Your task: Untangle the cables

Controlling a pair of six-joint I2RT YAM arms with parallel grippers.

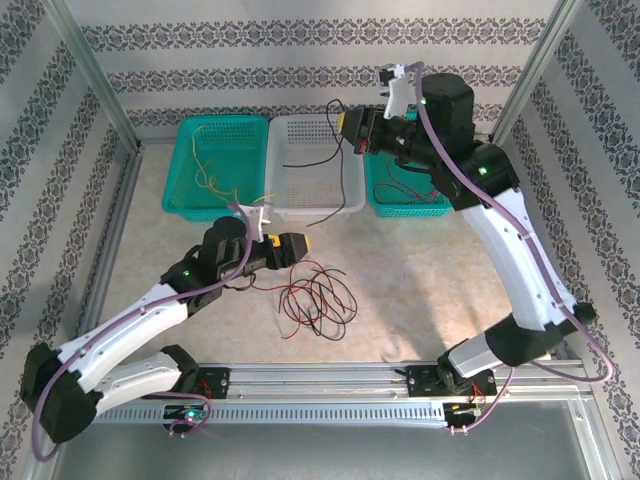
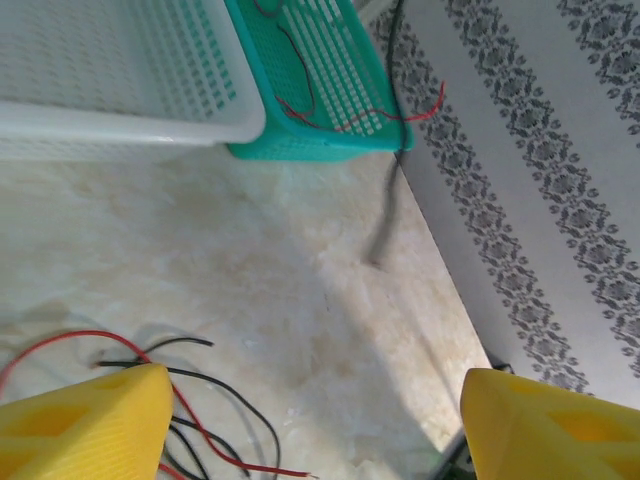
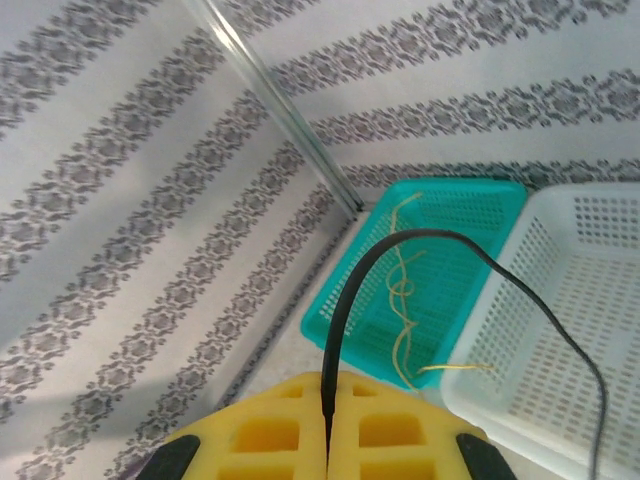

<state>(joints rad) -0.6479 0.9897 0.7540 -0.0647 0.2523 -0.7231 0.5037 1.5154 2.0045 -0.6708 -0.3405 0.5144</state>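
Note:
A tangle of red and black cables (image 1: 315, 298) lies on the table in front of the arms. My left gripper (image 1: 293, 243) hovers just left of it, open; in the left wrist view its yellow fingers (image 2: 85, 420) stand wide apart with bare table between them and cable ends (image 2: 200, 420) beside the left finger. My right gripper (image 1: 352, 128) is raised over the back baskets, shut on a black cable (image 3: 420, 240) that arches up from the closed pads and drops into the white basket (image 1: 310, 160). Yellow cables (image 3: 400, 290) lie in the left teal basket (image 1: 215, 165).
A second teal basket (image 1: 405, 195) at the back right holds red cables (image 2: 350, 120). The three baskets stand in a row along the back wall. Patterned walls and metal frame posts close in the table on three sides.

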